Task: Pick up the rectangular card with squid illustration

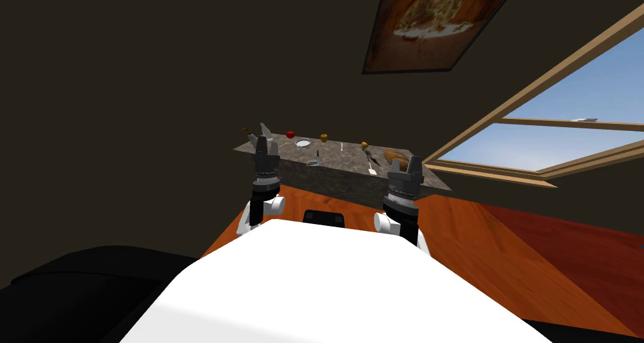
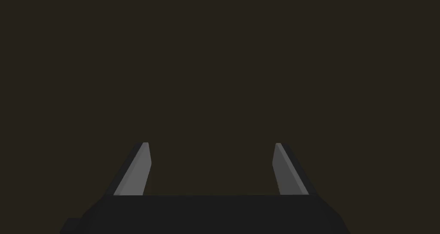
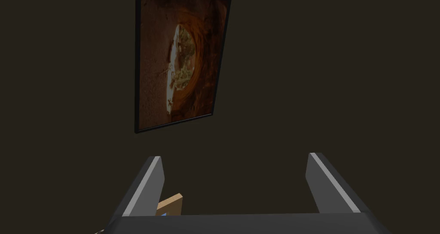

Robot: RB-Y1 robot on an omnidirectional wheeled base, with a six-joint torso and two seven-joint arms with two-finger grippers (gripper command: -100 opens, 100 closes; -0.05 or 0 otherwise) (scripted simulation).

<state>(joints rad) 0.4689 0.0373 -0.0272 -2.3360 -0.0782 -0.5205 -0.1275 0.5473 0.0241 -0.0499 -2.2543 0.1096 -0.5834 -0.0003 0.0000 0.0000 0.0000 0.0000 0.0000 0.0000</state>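
my left gripper (image 1: 266, 141) and right gripper (image 1: 406, 163) stand spread and empty; i should approach the table (image 1: 343, 177) before singling out the card.

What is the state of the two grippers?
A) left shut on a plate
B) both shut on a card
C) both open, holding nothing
C: the left gripper and the right gripper each show their blades wide apart, with nothing held.

The small pale rectangular card (image 1: 312, 163) lies flat at the grey table's (image 1: 352, 179) near edge, illustration unreadable
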